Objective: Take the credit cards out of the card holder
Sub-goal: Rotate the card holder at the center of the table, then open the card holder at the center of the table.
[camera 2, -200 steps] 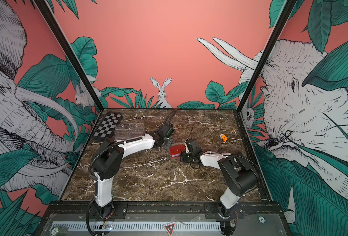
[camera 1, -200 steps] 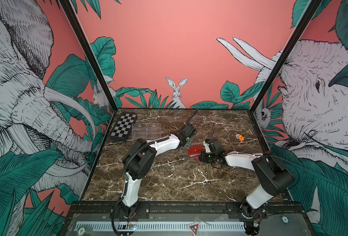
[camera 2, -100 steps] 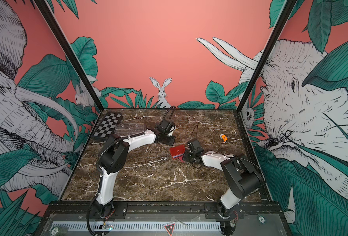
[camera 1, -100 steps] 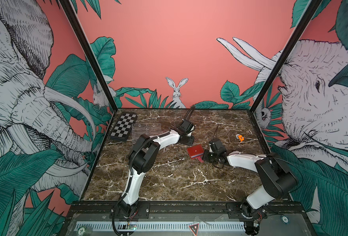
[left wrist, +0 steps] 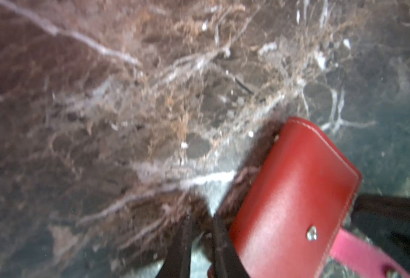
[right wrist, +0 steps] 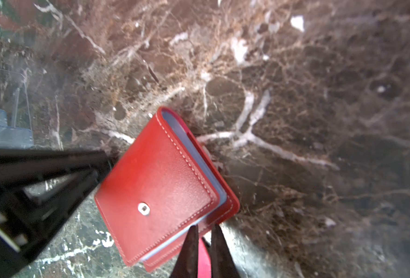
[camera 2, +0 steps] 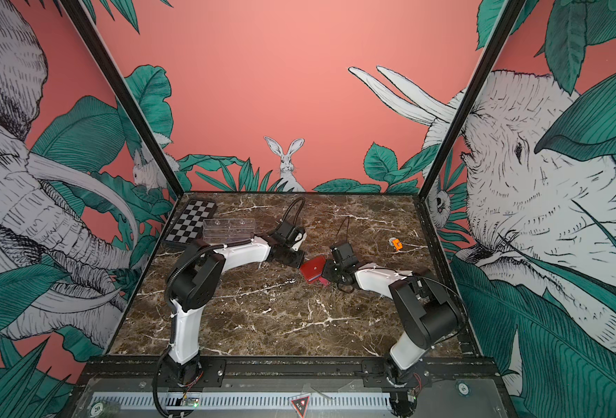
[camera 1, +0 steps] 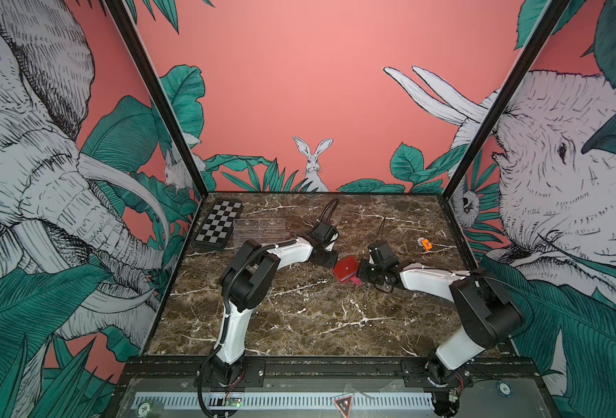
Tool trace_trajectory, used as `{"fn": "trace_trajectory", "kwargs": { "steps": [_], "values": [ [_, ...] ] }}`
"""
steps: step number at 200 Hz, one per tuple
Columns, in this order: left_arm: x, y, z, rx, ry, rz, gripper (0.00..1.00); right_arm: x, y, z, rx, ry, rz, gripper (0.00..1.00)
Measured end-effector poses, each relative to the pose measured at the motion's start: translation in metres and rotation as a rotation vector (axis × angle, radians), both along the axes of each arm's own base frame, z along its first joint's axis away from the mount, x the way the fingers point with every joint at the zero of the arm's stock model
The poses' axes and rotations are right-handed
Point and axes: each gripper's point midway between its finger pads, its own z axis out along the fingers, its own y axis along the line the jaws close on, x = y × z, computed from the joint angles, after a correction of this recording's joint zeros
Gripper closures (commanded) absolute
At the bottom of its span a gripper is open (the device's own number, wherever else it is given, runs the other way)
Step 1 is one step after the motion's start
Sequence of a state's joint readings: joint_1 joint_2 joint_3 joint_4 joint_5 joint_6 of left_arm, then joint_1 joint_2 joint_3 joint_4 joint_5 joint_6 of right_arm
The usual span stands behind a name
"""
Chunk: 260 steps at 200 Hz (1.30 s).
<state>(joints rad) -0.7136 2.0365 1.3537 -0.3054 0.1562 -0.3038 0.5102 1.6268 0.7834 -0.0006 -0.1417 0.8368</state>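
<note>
The red card holder (right wrist: 160,190) lies closed near the middle of the marble table (camera 1: 299,325), tab unsnapped, no credit cards out yet. The right gripper (right wrist: 202,240) pinches narrowly around the pink tab (right wrist: 204,260); the left gripper (left wrist: 200,243), nearly closed and empty, touches its opposite edge.

Left gripper (camera 1: 330,261) swung back beside the card holder (camera 1: 346,269), fingers narrowed

Card holder (camera 1: 346,269) hemmed (both sides)
</note>
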Motion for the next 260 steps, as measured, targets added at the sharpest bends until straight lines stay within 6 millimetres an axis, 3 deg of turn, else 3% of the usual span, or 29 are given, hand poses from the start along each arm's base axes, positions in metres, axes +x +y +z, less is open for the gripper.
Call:
{"fn": "trace_trajectory", "kwargs": {
  "steps": [61,96,207,260],
  "values": [
    [-0.039,-0.008,0.000,-0.005,0.023,-0.038,0.82,0.005,0.003,-0.005,-0.013,0.017,0.016,0.82],
    [-0.051,-0.010,-0.001,-0.004,0.033,-0.049,0.82,0.005,0.005,-0.004,0.011,0.017,0.024,0.78],
    [-0.054,-0.011,-0.001,-0.007,0.038,-0.034,0.82,-0.006,0.026,0.014,0.125,0.015,0.121,0.77],
    [-0.058,-0.006,0.000,-0.005,0.041,-0.024,0.82,-0.002,0.045,0.053,0.239,-0.078,0.178,0.78]
  ]
}}
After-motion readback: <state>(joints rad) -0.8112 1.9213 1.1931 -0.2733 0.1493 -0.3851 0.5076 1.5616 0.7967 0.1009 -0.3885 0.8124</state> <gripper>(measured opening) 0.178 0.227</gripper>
